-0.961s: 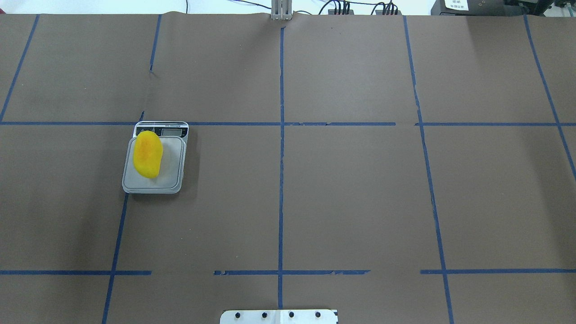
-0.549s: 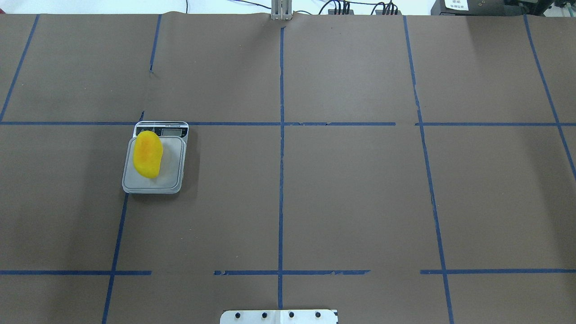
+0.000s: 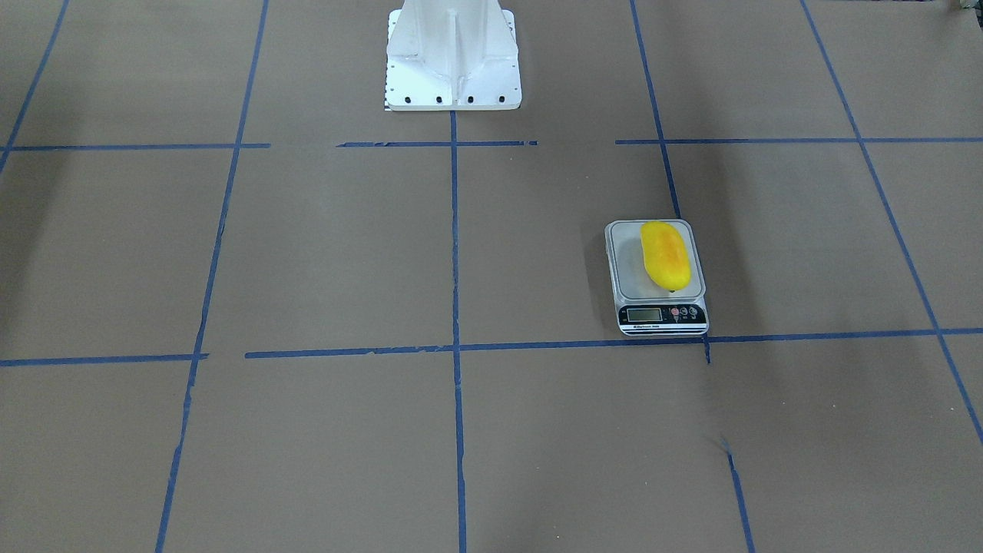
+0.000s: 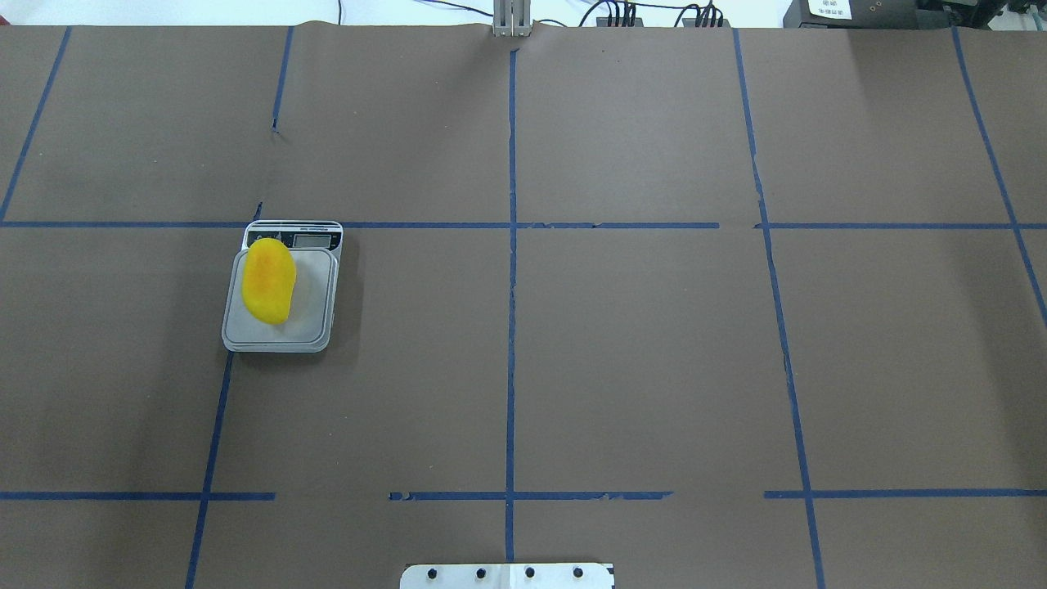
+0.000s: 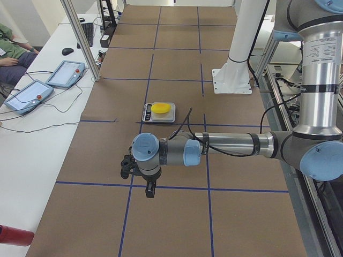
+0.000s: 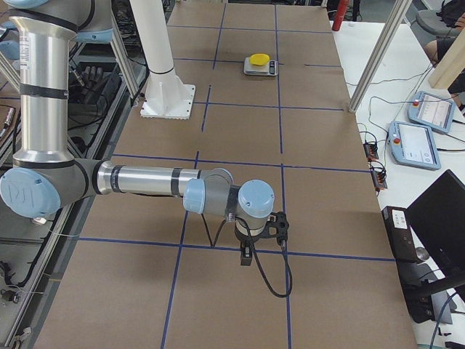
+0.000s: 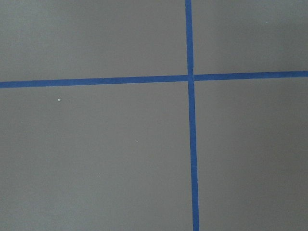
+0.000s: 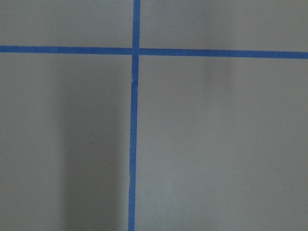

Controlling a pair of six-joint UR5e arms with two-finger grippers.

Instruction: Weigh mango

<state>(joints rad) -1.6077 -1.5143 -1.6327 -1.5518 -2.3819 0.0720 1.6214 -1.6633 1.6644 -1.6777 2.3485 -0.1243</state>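
Observation:
The yellow mango with an orange blush lies lengthwise on the left part of a small grey digital scale, its far end near the display. It also shows on the scale in the front-facing view and in both side views. My left gripper hangs over the brown table, well short of the scale; it shows only in the left side view, so I cannot tell its state. My right gripper shows only in the right side view, far from the scale; I cannot tell its state.
Brown paper with a blue tape grid covers the table. The white robot pedestal stands at the robot's edge. Teach pendants and cables lie on a side bench beyond an aluminium post. Both wrist views show only paper and tape.

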